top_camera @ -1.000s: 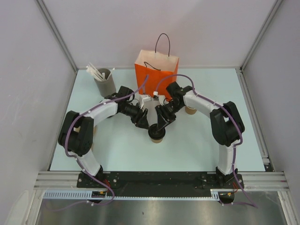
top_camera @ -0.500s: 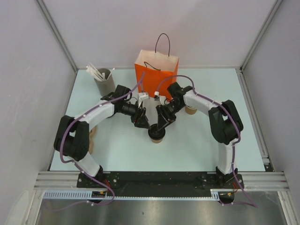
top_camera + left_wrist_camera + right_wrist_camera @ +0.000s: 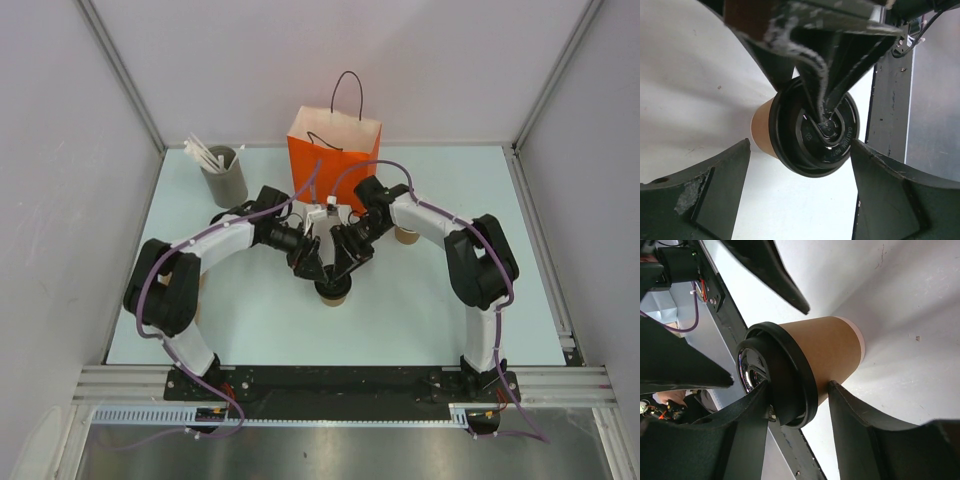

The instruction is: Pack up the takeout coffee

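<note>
The takeout coffee (image 3: 333, 290), a tan paper cup with a black lid, stands on the table in front of the orange bag. In the right wrist view the cup (image 3: 825, 350) sits between my right gripper's (image 3: 799, 387) jaws: one finger lies on the lid's top and the other touches the cup's wall under the lid rim. From above, the right gripper (image 3: 345, 268) is at the cup's far right. My left gripper (image 3: 312, 262) is open just beyond the cup's far left. In the left wrist view the lid (image 3: 815, 132) lies just past the open left gripper (image 3: 800, 150).
An open orange paper bag (image 3: 335, 160) with a black handle stands at the back middle. A grey holder with white sticks (image 3: 225, 178) stands at the back left. A tan cup stack (image 3: 406, 236) peeks from behind the right arm. Grey walls enclose the table.
My left arm has barely moved, and its gripper has opened wider beside the right gripper at the cup. The right arm and the cup have not moved.
</note>
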{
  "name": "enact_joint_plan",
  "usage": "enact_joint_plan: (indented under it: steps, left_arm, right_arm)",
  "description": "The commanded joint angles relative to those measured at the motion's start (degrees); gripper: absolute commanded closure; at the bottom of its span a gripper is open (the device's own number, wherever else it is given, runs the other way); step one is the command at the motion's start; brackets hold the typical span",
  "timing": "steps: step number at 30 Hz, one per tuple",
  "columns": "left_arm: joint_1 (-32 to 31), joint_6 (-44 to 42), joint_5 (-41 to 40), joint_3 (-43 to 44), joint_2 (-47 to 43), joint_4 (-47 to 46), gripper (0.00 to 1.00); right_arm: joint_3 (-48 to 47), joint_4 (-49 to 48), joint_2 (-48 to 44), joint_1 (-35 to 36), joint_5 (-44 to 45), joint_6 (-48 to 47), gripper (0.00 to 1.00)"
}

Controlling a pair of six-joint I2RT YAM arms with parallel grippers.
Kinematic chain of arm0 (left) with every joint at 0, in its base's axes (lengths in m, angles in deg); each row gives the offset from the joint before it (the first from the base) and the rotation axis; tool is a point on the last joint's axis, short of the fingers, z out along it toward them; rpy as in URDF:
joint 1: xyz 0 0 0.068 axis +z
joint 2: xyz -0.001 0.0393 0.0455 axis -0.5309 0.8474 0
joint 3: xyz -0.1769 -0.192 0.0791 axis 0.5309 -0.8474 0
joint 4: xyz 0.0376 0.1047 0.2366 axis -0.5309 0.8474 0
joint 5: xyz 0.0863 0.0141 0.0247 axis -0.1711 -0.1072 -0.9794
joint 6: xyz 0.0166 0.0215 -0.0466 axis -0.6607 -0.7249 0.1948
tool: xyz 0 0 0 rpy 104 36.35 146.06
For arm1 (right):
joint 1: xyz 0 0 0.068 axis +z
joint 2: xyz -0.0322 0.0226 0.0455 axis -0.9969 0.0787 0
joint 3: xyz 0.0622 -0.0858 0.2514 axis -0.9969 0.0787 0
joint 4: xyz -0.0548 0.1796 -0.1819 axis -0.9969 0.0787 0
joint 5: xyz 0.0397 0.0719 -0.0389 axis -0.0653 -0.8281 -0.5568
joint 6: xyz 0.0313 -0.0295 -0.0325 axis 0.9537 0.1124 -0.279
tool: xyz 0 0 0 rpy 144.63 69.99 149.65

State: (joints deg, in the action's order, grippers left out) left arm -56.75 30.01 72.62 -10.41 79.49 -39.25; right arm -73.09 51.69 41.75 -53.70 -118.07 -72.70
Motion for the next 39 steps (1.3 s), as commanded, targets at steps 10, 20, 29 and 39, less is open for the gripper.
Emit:
enact_joint_plan:
  steps: [10,20,29,39]
  left_arm:
    - [-2.73,-0.42,-2.06,2.94,4.67,1.17,0.13]
    - [-3.17,-0.33,-2.5,3.46,7.4,1.96,0.31]
    - [-0.71,0.45,4.7,2.85,4.68,0.38,0.2]
    - [-0.71,1.42,2.6,2.94,6.7,-0.23,0.23]
  right_arm:
    - [2.61,-1.27,2.48,2.22,13.86,-3.87,0.48]
    - [2.61,-1.19,2.22,1.96,13.95,-3.87,0.48]
    - [2.61,-1.1,2.31,1.87,13.78,-3.87,0.48]
    - [2.61,-1.1,2.31,1.96,13.95,-3.95,0.48]
